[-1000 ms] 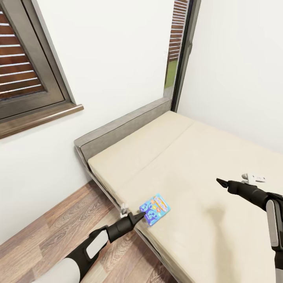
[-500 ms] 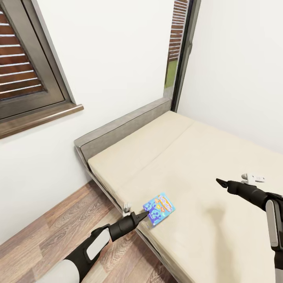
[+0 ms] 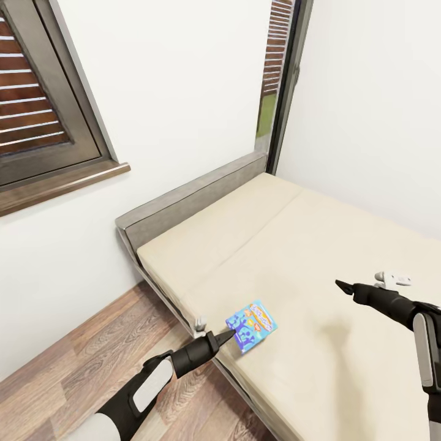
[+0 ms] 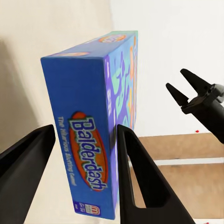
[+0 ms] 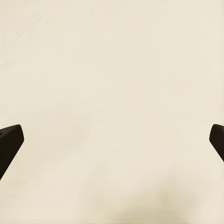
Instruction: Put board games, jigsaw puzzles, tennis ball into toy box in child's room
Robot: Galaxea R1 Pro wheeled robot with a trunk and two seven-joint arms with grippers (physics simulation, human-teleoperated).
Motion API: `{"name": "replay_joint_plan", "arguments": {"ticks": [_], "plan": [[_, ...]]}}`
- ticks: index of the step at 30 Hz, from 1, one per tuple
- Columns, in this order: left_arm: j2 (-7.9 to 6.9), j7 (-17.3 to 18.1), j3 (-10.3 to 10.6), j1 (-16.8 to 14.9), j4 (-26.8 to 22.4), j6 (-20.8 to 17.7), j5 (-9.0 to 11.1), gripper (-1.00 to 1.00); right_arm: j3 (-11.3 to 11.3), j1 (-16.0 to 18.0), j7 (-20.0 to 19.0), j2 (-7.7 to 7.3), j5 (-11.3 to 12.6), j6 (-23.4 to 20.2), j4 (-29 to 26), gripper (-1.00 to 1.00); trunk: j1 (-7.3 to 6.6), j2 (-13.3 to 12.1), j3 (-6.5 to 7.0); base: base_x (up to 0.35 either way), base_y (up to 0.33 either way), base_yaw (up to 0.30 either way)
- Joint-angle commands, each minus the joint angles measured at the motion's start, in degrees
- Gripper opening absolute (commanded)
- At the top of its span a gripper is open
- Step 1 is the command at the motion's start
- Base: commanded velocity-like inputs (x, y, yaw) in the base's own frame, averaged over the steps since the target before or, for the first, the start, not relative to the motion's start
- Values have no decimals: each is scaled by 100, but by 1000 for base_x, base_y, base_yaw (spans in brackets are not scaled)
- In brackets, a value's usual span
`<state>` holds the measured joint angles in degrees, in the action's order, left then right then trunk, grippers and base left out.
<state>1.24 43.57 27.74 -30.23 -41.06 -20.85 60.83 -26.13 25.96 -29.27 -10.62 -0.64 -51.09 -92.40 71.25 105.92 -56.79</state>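
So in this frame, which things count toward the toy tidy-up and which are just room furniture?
Part of the job:
- blue board game, marked "Balderdash", between the left gripper jaws
- bed it is held above
- right gripper, open over the mattress

Just there:
- window
- wood floor
- white wall

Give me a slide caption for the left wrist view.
Left gripper shut on the blue Balderdash board game, lifted over the bed.

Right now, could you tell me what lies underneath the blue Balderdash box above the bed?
The Balderdash box is held above the beige mattress near the bed's edge, between the left gripper's fingers. Bare mattress surrounds it; whatever is directly beneath is covered by the box.
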Motion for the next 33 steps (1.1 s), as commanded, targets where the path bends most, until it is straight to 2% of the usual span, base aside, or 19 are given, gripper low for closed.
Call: {"name": "replay_joint_plan", "arguments": {"ticks": [1,6,7,12,13,15,16,18,19,22,23,27,28,30,31,33], "plan": [[-5,-86,11,17,-65,-54,61,-100,-5,-1,-29,0,-8,-29,-5,100,-1,2,-4,0,0,0],[-18,-593,12,124,-433,-76,63,-100,-1,-17,-36,-1,-7,-26,-3,100,-1,2,-4,0,0,0],[-18,-593,12,124,-433,-76,63,-100,-1,-17,-36,-1,-7,-26,-3,100,-1,2,-4,0,0,0],[-21,-1444,6,340,-1062,-91,65,-100,32,-36,-41,4,-7,-25,-5,100,-1,2,-4,0,0,0],[-21,-1444,6,340,-1062,-91,65,-100,32,-36,-41,4,-7,-25,-5,100,-1,2,-4,0,0,0],[-20,-1773,4,408,-1281,-95,81,-100,70,-40,-42,5,-6,-24,-5,100,-1,2,-4,0,0,0],[-20,-1773,4,408,-1281,-95,81,-100,70,-40,-42,5,-6,-24,-5,100,-1,2,-4,0,0,0],[-6,-2066,9,451,-1459,-100,92,-100,110,-42,-43,6,-6,-24,-5,100,-1,2,-4,0,0,0],[-6,-2066,9,451,-1459,-100,92,-100,110,-42,-43,6,-6,-24,-5,100,-1,2,-4,0,0,0],[43,-2541,16,488,-1624,-142,105,-100,147,-46,-42,7,-6,-24,-5,100,-1,2,-4,0,0,0],[43,-2541,16,488,-1624,-142,105,-100,147,-46,-42,7,-6,-24,-5,100,-1,2,-4,0,0,0],[130,-3298,5,508,-1731,-345,138,-100,173,-52,-43,7,-6,-24,-3,100,-1,2,-4,0,0,0],[130,-3298,5,508,-1731,-345,138,-100,173,-52,-43,7,-6,-24,-3,100,-1,2,-4,0,0,0],[181,-3651,-10,512,-1781,-457,148,-100,180,-53,-43,7,-6,-24,-4,100,-1,2,-4,0,0,0],[181,-3651,-10,512,-1781,-457,148,-100,180,-53,-43,7,-6,-24,-4,100,-1,2,-4,0,0,0],[219,-3925,-19,517,-1876,-532,155,-100,186,-54,-44,7,-3,-24,-5,100,-1,2,-4,0,0,0]]}}
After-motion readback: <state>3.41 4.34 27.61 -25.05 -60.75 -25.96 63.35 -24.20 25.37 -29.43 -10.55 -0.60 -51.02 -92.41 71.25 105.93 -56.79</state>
